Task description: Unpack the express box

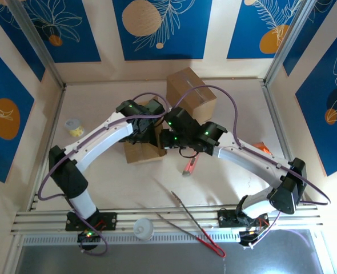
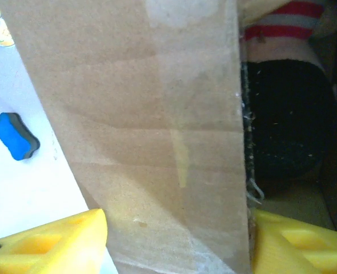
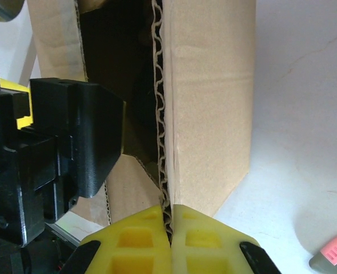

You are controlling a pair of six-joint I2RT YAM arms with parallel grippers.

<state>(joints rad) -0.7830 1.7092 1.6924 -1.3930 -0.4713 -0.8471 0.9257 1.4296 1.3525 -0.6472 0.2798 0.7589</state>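
Observation:
A small open express box [image 1: 141, 151] sits mid-table under both grippers. My right gripper [image 3: 170, 212] is shut on the corrugated edge of one of the box's flaps [image 3: 208, 97]; from above it is seen at the box's right side [image 1: 167, 138]. My left gripper [image 2: 177, 228] stands open, its yellow fingers [image 2: 60, 242] astride a taped flap [image 2: 140, 114], one outside over the table and one inside the box. Inside lie a dark item [image 2: 285, 120] and something red-and-white striped [image 2: 283, 23]. A second, taped box [image 1: 190, 94] stands behind.
A pink utility knife [image 1: 189, 166] lies just right of the open box. Metal tongs with red handles [image 1: 194, 222] lie near the front edge, beside a white cup [image 1: 144, 229]. A tape roll [image 1: 74, 127] is at the left, and a blue eraser [image 2: 14, 136] lies beside the box.

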